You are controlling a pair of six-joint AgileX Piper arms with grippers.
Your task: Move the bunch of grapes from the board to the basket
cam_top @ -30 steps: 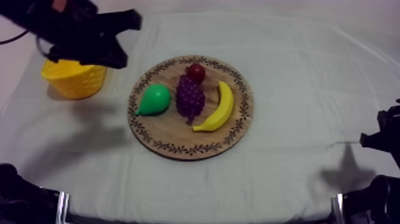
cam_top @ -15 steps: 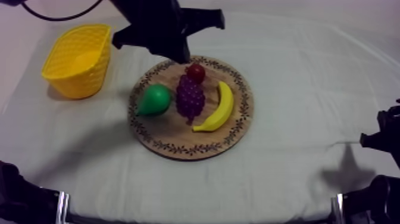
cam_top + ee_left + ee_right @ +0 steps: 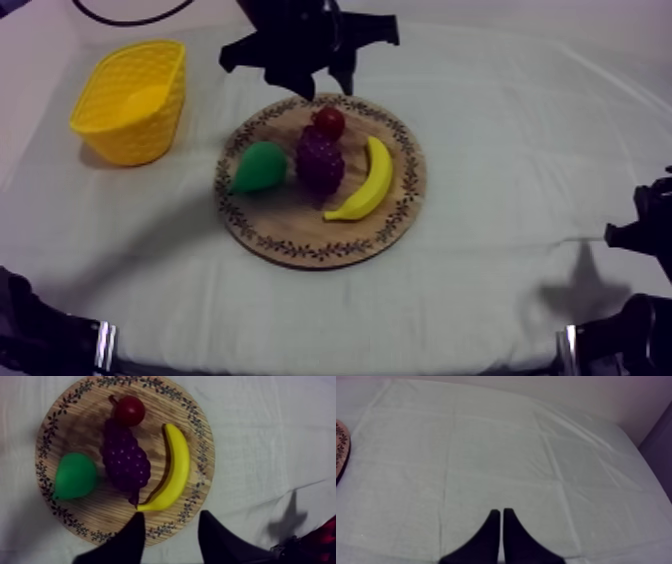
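The purple bunch of grapes (image 3: pixel 320 160) (image 3: pixel 125 458) lies in the middle of the round wooden board (image 3: pixel 290 215) (image 3: pixel 100 501). It sits between a green pear (image 3: pixel 258 167) (image 3: pixel 75 475) and a banana (image 3: pixel 370 180) (image 3: pixel 172 471), with a small red fruit (image 3: pixel 328 122) (image 3: pixel 130 410) at its far end. My left gripper (image 3: pixel 318 85) (image 3: pixel 171 516) hovers open over the board's far rim, holding nothing. The yellow basket (image 3: pixel 130 100) stands at the far left. My right gripper (image 3: pixel 645 225) (image 3: pixel 501 513) rests shut at the right edge.
The cloth to the right of the board is bare out to the right arm. In the right wrist view the board's rim (image 3: pixel 340 446) shows only at the left edge. The basket holds nothing that I can see.
My left arm has swung right from above the basket to the board's far rim, uncovering the basket. The fruit and the right arm have not moved.
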